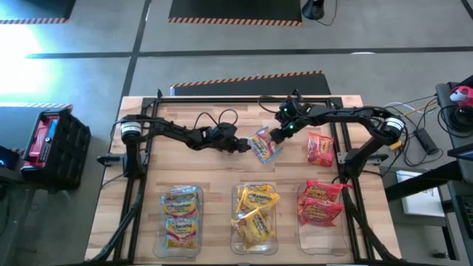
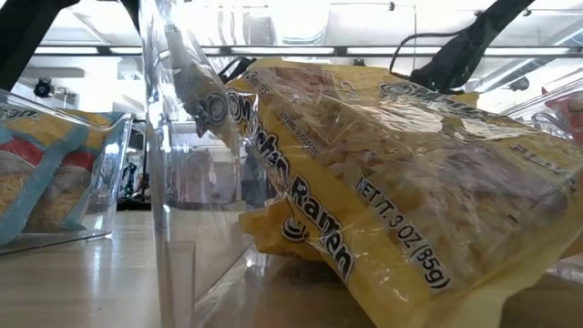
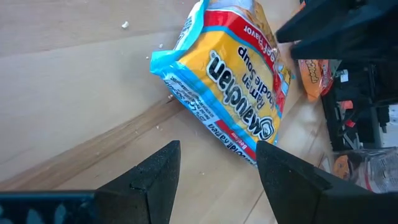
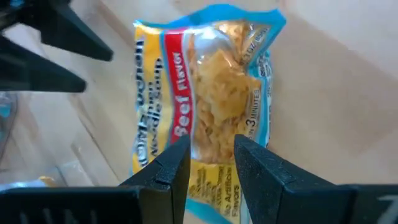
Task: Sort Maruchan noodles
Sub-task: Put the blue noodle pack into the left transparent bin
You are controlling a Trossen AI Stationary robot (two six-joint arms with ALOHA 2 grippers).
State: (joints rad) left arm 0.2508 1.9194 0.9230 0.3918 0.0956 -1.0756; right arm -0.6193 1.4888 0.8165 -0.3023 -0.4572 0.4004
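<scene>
bare table (image 1: 214,166) between arms and bins (image 1: 255,214), blue packet (image 1: 264,145) wedged between both grippers

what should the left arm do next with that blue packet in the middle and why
Probably ease the open left end effector forward around the blue packet, then close. The shut right end effector appears to hold the packet's other edge, and the bin with matching blue packets sits on the left side.
</scene>
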